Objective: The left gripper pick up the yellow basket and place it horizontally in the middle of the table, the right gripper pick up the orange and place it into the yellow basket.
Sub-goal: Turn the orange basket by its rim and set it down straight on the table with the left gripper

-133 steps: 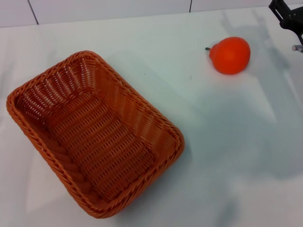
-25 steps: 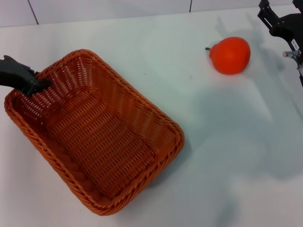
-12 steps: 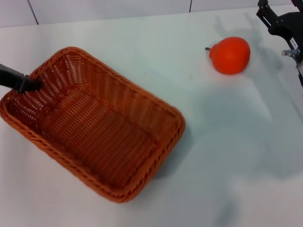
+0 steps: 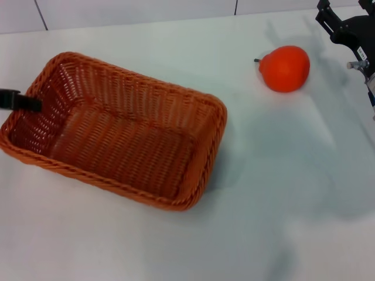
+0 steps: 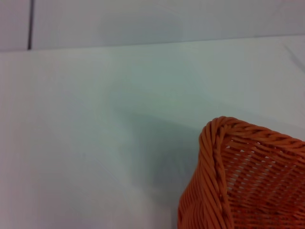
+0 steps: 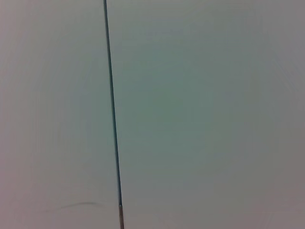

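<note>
So I'm watching the left claw (image 4: 26, 104) coming in from the left edge of the head view, and it's sitting right at the short end wall of the orange-brown basket (image 4: 117, 132), pinching the braided rim there, closed on the wicker as far as I can see. The basket is lying on the tabletop (image 4: 176, 246) in the left half of the view, long side running roughly across, slightly tilted so its right end is pointing a bit toward me. The left wrist view is only showing one rounded corner of the basket (image 5: 228, 157) against the white surface. Nothing is sitting inside it. Over on the far right, the orange (image 4: 285, 68) is resting on the tabletop, well apart from the basket, stem nub pointing left. The right claw (image 4: 343, 26) is hanging in the top right corner, just beyond the orange and not touching it; I honestly can't tell if it's open or closed from here.
</note>
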### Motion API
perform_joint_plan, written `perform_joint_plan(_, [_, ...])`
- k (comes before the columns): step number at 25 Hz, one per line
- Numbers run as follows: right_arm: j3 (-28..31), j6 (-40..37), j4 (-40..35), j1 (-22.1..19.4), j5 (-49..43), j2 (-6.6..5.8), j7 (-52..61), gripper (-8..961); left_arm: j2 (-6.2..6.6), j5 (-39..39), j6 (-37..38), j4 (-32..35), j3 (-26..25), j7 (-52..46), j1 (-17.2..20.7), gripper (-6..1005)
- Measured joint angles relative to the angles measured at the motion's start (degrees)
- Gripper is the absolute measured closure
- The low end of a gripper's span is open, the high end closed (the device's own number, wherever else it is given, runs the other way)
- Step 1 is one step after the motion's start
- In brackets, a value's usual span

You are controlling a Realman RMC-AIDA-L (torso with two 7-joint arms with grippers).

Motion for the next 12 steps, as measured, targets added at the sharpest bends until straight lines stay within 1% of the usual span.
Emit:
perform_joint_plan(6, [0.00, 0.25, 0.00, 0.04, 0.00, -0.02, 0.00, 41, -0.26, -0.25, -1.33, -1.50, -0.66, -2.29, 1.57, 818])
perform_joint_plan(12, [0.00, 0.95, -0.06, 0.18, 0.00, -0.02, 0.00, 43, -0.37, -1.40, -0.84, -3.30, -4.47, -2.56, 1.90, 812])
